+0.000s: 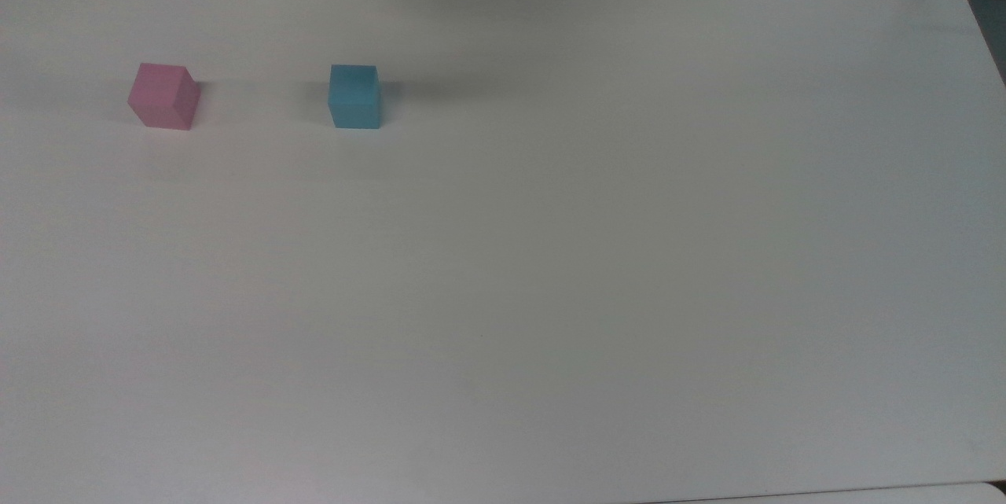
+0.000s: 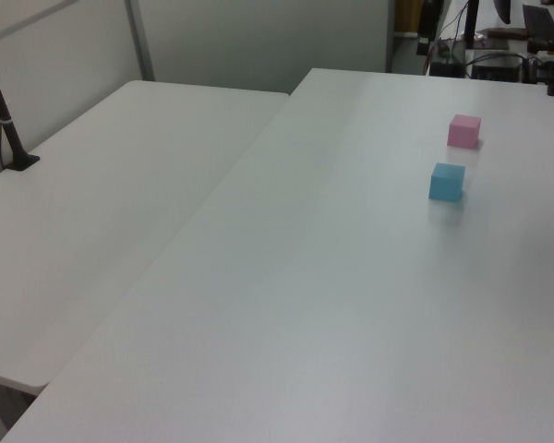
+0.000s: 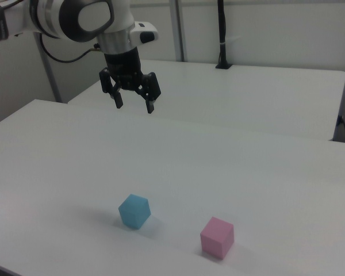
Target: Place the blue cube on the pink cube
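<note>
- blue cube (image 1: 354,97) sits on the worktop (image 1: 550,252), well apart from the pink cube (image 1: 164,96).
- my tool (image 3: 133,101) hangs high, fingers apart, empty.
- i'd centre over blue, square the fingers to its faces, then descend.

No readable text, label, brand, number or sign in any view, plain faces on the blue cube (image 1: 354,96) and the pink cube (image 1: 164,96), bare white worktop (image 1: 550,252), no marking legible on the pincer (image 3: 134,106)
</note>
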